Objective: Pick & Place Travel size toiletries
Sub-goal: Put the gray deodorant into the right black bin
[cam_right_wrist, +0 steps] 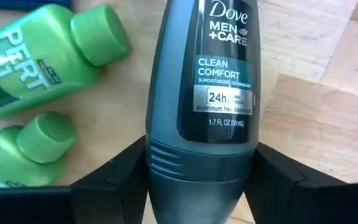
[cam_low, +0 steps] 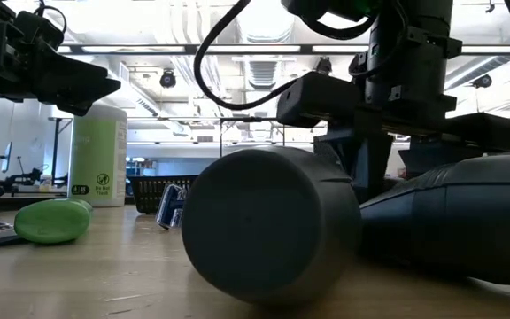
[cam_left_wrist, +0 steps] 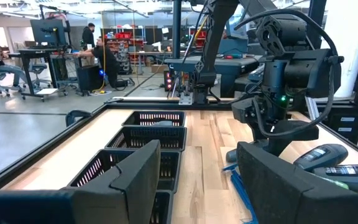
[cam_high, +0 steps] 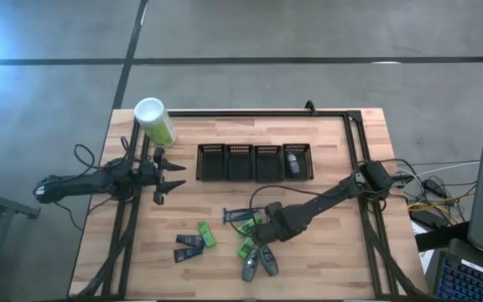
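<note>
The right fingers (cam_right_wrist: 110,180) are parted around a grey Dove deodorant bottle (cam_right_wrist: 204,99) lying on the tabletop (cam_high: 325,252), beside two green Pert bottles (cam_right_wrist: 36,56). The left gripper (cam_high: 173,178) is hovering near the mesh bins (cam_high: 254,162), fingers parted and holding nothing.

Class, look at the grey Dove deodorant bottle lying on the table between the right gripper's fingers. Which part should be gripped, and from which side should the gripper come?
Grip the grey Dove bottle across its ribbed band, just below the label. It lies flat on the wooden table, so coming from above suits it, one finger on each side. The right gripper already straddles that band. Two green tubes lie close beside it, so a narrow approach seems safest.
</note>
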